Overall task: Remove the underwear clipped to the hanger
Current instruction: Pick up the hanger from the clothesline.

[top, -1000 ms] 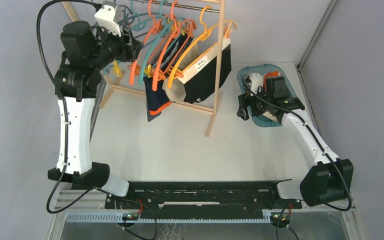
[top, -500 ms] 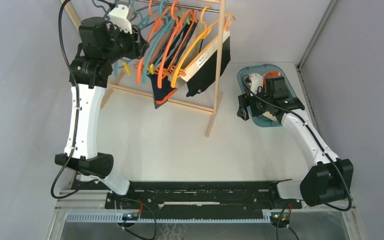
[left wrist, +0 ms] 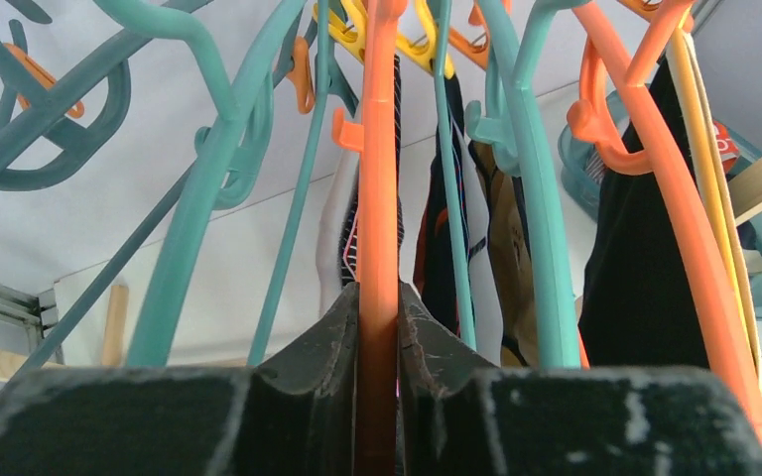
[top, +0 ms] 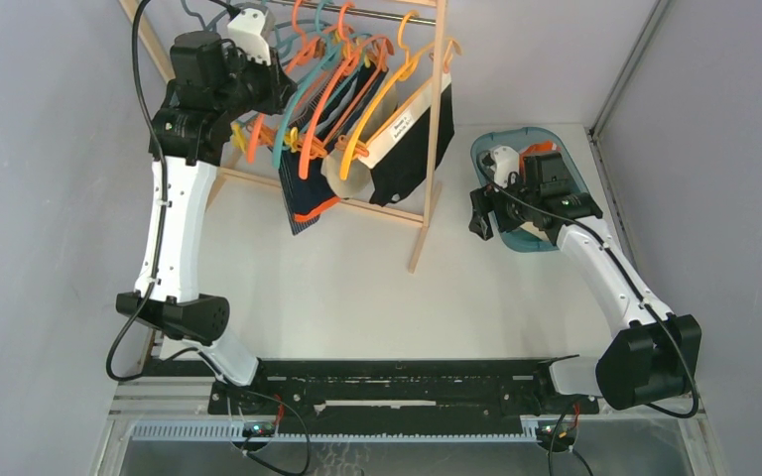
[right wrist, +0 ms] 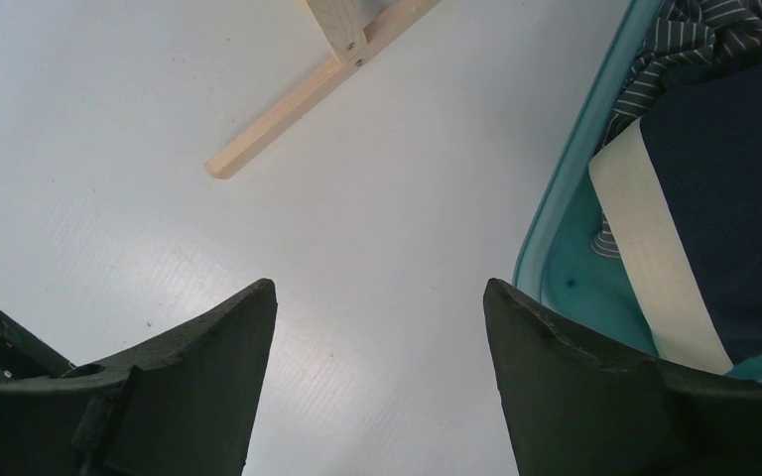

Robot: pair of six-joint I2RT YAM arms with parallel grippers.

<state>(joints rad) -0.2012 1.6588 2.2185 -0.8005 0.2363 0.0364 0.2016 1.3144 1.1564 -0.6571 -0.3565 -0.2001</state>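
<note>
Several briefs hang clipped to hangers on a wooden rack [top: 431,149]: navy striped with orange trim [top: 303,203], plain beige [top: 345,178], black with a white labelled waistband [top: 412,149]. My left gripper [top: 270,91] is up among the hangers, shut on the bar of an orange hanger [left wrist: 379,178], with its fingers [left wrist: 332,337] tight on both sides. The striped briefs [left wrist: 397,119], the beige briefs [left wrist: 511,258] and the black briefs [left wrist: 645,268] hang beyond it. My right gripper [top: 478,213] is open and empty, low over the table beside the teal basket [top: 483,149].
The teal basket [right wrist: 566,198] holds navy briefs with a cream waistband [right wrist: 724,178] and striped cloth. Several teal, orange and yellow hangers crowd the rail [top: 377,12]. The rack's foot [right wrist: 288,109] lies on the white table near my right gripper [right wrist: 382,288].
My left arm has moved right and a little down, and its gripper has closed on the orange hanger. The hanging briefs swung right, then back. The right arm has not moved.
</note>
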